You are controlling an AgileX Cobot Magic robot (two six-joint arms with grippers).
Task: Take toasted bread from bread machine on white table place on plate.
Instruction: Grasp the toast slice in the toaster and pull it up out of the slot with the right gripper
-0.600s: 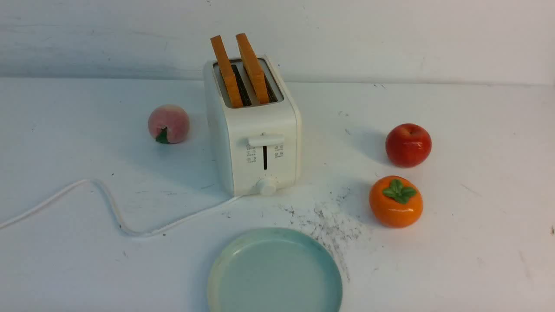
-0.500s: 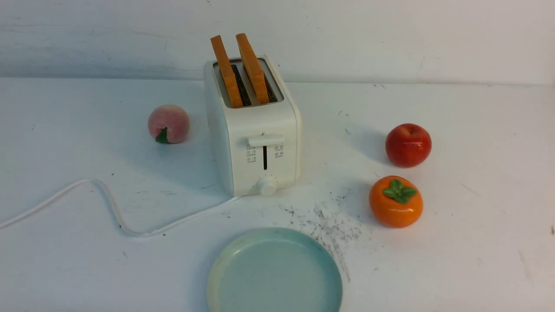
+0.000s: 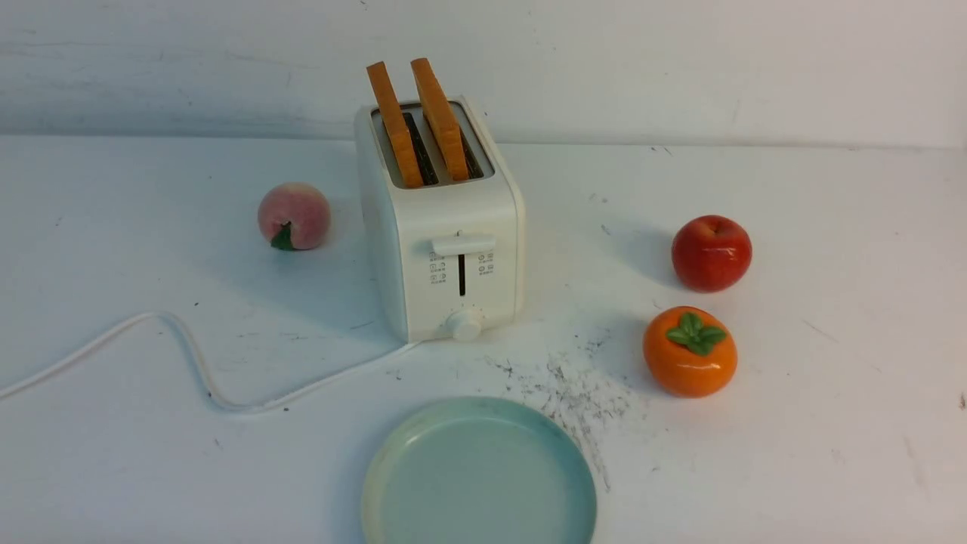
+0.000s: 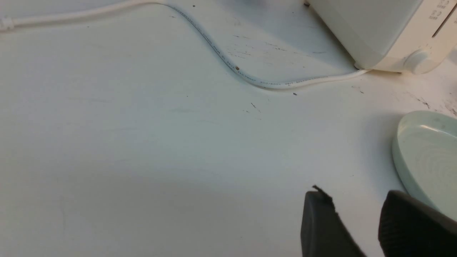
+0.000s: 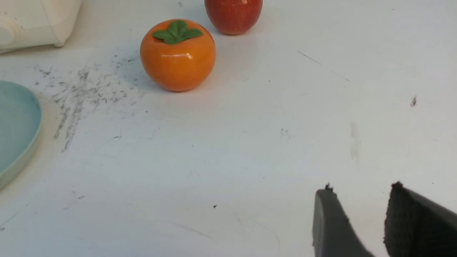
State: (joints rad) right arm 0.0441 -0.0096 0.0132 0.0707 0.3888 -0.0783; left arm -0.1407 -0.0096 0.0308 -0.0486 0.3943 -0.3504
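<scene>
Two slices of toasted bread [image 3: 395, 127] [image 3: 440, 119] stand upright in the slots of the cream-white bread machine [image 3: 442, 242] at the middle of the white table [image 3: 831, 378]. The pale teal plate [image 3: 479, 474] lies empty in front of it at the near edge. The plate's rim also shows in the left wrist view [image 4: 425, 157] and the right wrist view [image 5: 18, 125]. My left gripper [image 4: 353, 194] hangs open and empty above bare table beside the plate. My right gripper [image 5: 360, 189] hangs open and empty above bare table, nearer than the fruits. Neither arm shows in the front view.
A pink peach [image 3: 294, 216] sits left of the toaster. A red apple [image 3: 712, 252] and an orange persimmon [image 3: 690, 351] sit to its right. The white cord [image 3: 189, 355] snakes across the left of the table. Dark scratches [image 3: 582, 393] mark the table right of the plate.
</scene>
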